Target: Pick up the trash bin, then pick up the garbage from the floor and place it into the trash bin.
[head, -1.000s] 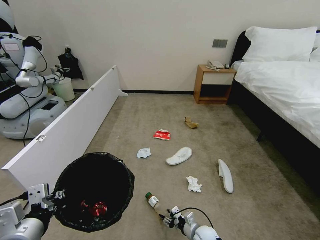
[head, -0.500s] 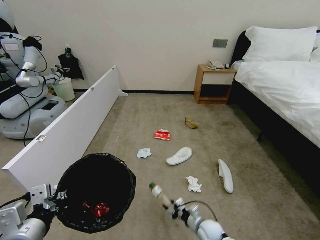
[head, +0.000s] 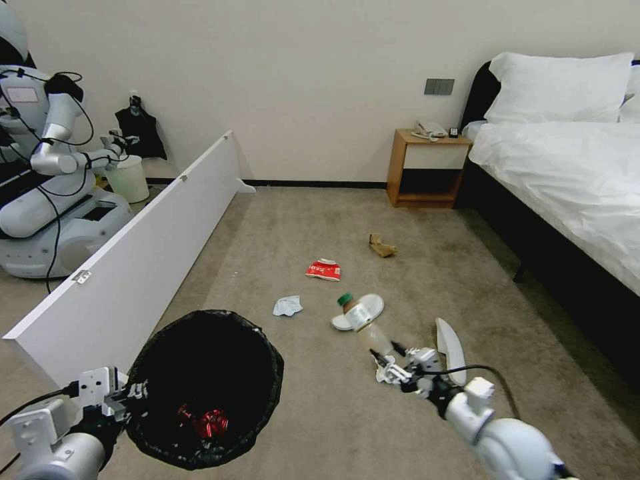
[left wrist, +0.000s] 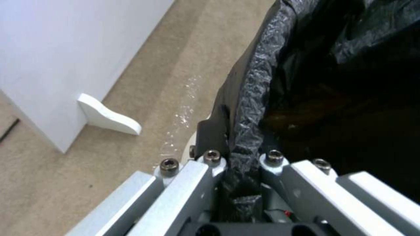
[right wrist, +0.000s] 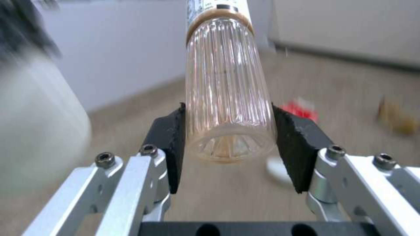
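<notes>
Your floor (head: 347, 427) carries the litter: two white slippers (head: 452, 347), a red packet (head: 323, 269), a brown paper bag (head: 382, 247) and a tissue (head: 287, 305). The trash bin (head: 207, 387) is held up at lower left, a crushed red can (head: 212, 422) inside, with your left gripper (left wrist: 242, 170) jaws clenched on its bagged rim. Your right gripper (right wrist: 229, 137) jaws grasp the base of the green-capped bottle (right wrist: 225, 98), raised off the carpet, right of the bin.

My head camera looks down across the floor (head: 373, 220). Left wrist camera sits tight on the bin rim (left wrist: 258, 75). Right wrist faces along the bottle (right wrist: 225, 88); both show in head view.
</notes>
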Controlling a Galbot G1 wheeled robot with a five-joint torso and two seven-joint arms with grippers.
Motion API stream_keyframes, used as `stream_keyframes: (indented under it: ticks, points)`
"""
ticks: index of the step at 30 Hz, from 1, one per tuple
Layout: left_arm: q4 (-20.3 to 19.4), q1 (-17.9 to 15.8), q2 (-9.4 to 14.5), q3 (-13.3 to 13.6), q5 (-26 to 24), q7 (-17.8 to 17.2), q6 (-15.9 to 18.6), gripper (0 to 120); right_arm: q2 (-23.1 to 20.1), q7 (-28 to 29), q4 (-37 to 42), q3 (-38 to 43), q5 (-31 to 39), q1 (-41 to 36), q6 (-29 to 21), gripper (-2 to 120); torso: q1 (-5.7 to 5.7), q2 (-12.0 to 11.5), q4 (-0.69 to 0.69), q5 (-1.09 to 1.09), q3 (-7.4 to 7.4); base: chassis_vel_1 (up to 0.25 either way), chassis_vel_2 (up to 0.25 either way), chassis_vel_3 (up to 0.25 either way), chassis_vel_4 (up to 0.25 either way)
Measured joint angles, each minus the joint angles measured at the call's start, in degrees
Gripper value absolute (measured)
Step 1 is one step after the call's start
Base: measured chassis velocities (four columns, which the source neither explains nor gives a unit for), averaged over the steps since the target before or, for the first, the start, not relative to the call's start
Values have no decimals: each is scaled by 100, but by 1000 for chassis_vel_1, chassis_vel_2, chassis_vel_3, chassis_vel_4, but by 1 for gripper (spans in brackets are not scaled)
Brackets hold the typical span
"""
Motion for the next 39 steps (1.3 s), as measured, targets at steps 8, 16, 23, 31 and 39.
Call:
stream_keyframes:
  ticks: [8,16,23,31,39]
  points:
    - [-9,33,45,143,-112,-33,0,2,-295,-630,1260,230,1182,5,435,44,0,0,-1,-2,0,0,0,0,0]
    - [-102,101,-16,177,-117,-48,0,2,-260,-1276,1207,-537,1626,561,706,44,0,0,0,-3,0,0,0,0,0]
    - [-172,165,-56,206,-128,-77,0,2,30,-1445,981,-1409,1873,1309,826,44,0,0,-1,-3,0,0,0,0,0]
    - [-183,186,-62,208,-184,-102,0,2,393,-1615,824,-1986,2087,1855,927,44,0,0,-2,-3,0,0,0,0,0]
    - [-173,195,-77,201,-215,-103,0,2,901,-1987,515,-2585,2166,2194,994,44,0,0,-2,-3,1,0,0,0,0]
